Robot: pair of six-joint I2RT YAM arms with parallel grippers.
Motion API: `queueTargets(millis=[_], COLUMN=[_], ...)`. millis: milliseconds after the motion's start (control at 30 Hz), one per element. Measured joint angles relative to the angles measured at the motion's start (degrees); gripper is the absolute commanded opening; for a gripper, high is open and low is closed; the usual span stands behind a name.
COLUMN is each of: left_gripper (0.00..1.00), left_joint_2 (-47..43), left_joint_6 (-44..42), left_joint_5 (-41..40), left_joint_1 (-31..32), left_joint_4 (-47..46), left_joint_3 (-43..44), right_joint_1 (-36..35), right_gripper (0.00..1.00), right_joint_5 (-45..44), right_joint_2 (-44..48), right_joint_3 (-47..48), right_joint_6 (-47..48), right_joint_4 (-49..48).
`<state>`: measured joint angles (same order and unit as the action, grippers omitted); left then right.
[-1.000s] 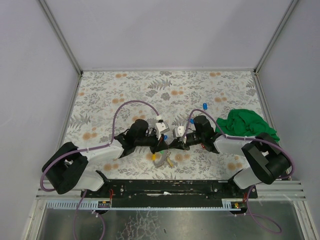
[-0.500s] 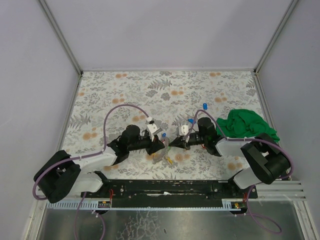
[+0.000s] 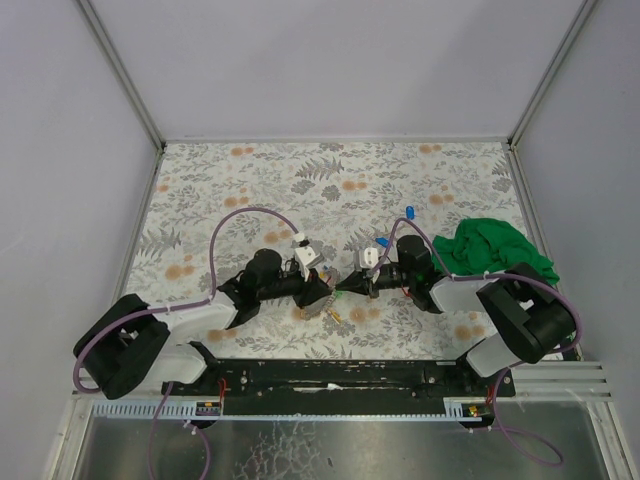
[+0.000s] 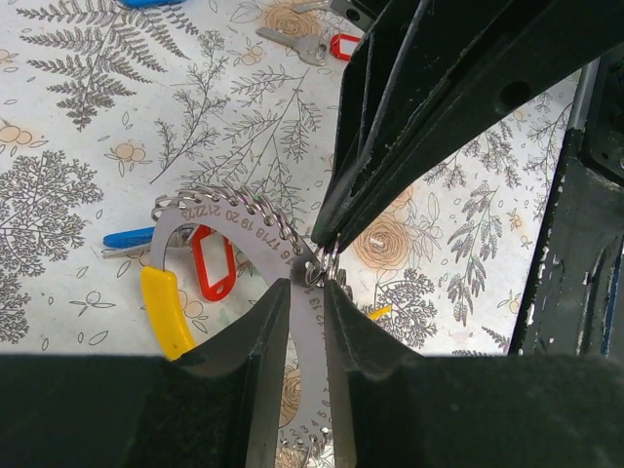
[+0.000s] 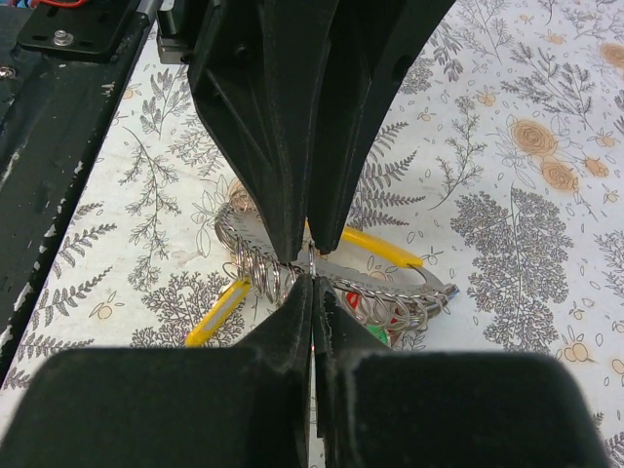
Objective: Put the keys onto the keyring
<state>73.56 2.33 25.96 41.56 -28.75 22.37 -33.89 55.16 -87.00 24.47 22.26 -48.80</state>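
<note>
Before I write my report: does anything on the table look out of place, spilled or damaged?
Nothing looks spilled or damaged. Two things stand out: a crumpled green cloth lies heaped at the right side of the flower-patterned table, and a small blue-tagged key lies alone, apart from the silvery metal keyring.

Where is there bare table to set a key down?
Bare: far-left of the table, between back edge and left arm's cable. Crowded: centre, where right gripper clamps the keyring and left gripper is slightly open at it; blue keys and green cloth fill the right.
</note>
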Motion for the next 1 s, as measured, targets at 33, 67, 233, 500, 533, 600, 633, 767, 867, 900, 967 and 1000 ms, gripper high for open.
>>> queueTargets(millis=[33,67,233,500,533,600,633,767,867,900,967,1000], left_gripper=[0.2,0.2,0.21,0.41,0.42,0.42,0.42,0.43,0.43,0.43,0.42,0.4], left_joint_2=[0.2,0.3,0.5,-1.4,-2.7,-5.0,-6.1,-8.6,-7.9,-7.3,-6.1,-5.4], left_joint_6=[0.0,0.0,0.0,0.3,0.4,0.4,0.4,0.3,0.4,0.4,0.4,0.4], left_joint_5=[0.2,0.3,1.1,-0.6,-1.0,-1.7,-1.9,-2.3,-2.4,-2.5,-2.4,-2.4], left_joint_1=[0.0,0.0,0.0,0.0,0.0,0.0,0.0,0.0,0.0,0.0,0.0,0.0], left_joint_4=[0.0,0.0,0.0,-0.1,-0.2,-0.5,-0.8,-2.8,-3.6,-3.9,-4.2,-4.3], left_joint_3=[0.0,0.0,0.1,0.0,-0.2,-1.0,-1.4,-3.3,-3.8,-3.8,-3.7,-3.7], right_joint_1=[0.0,0.0,0.0,0.1,0.1,0.3,0.3,0.4,0.5,0.5,0.6,0.6], right_gripper=[0.0,0.0,0.0,0.0,0.0,0.0,0.0,0.0,0.0,0.0,0.0,0.0], right_joint_5=[0.0,0.0,0.5,1.0,1.0,1.0,1.0,1.0,1.0,1.0,0.9,1.0], right_joint_2=[-0.2,-0.3,-0.8,-1.2,-1.2,-1.2,-1.2,-0.3,0.2,0.3,0.5,0.6], right_joint_3=[0.0,0.0,0.0,0.0,0.0,0.0,0.0,0.0,0.0,0.0,0.0,0.0], right_joint_6=[0.0,-0.1,-0.2,-0.3,-0.3,-0.2,-0.2,0.7,1.4,1.6,1.9,2.1], right_joint_4=[0.0,0.0,-0.2,-0.8,-0.8,-0.7,-0.4,1.2,2.4,2.9,3.6,3.8])
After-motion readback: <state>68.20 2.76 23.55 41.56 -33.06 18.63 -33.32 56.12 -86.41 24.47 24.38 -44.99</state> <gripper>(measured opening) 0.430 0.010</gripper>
